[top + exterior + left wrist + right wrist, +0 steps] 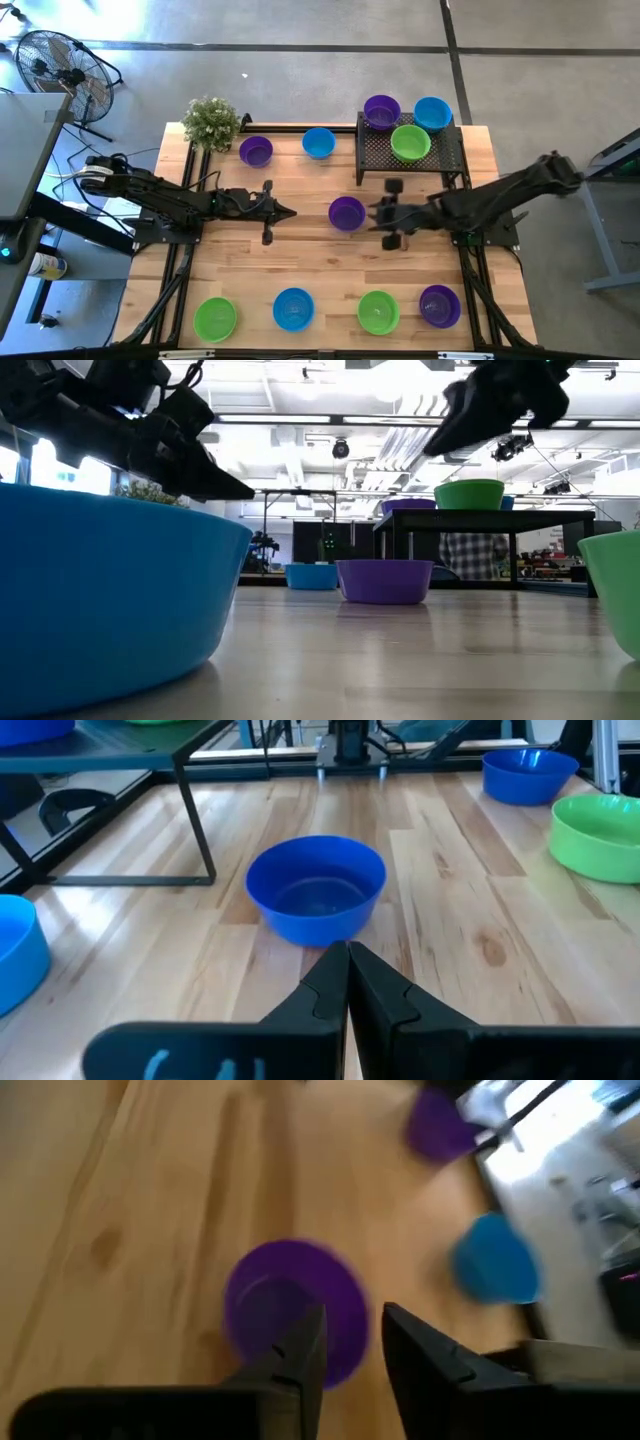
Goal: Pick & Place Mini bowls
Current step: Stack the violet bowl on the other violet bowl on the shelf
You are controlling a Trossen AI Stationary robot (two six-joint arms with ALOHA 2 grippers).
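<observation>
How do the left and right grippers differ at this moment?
The left gripper has its fingers pressed together, shut on nothing; the right gripper has its fingers apart, open. The right one sits right beside the purple bowl in the table's middle, while the left one is farther from that bowl, on its other side. Both point inward at it, above the table.

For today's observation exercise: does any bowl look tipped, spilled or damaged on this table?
Nothing stands out. The purple bowl between the left gripper and right gripper sits upright, as do the bowls on the black mesh tray.
</observation>
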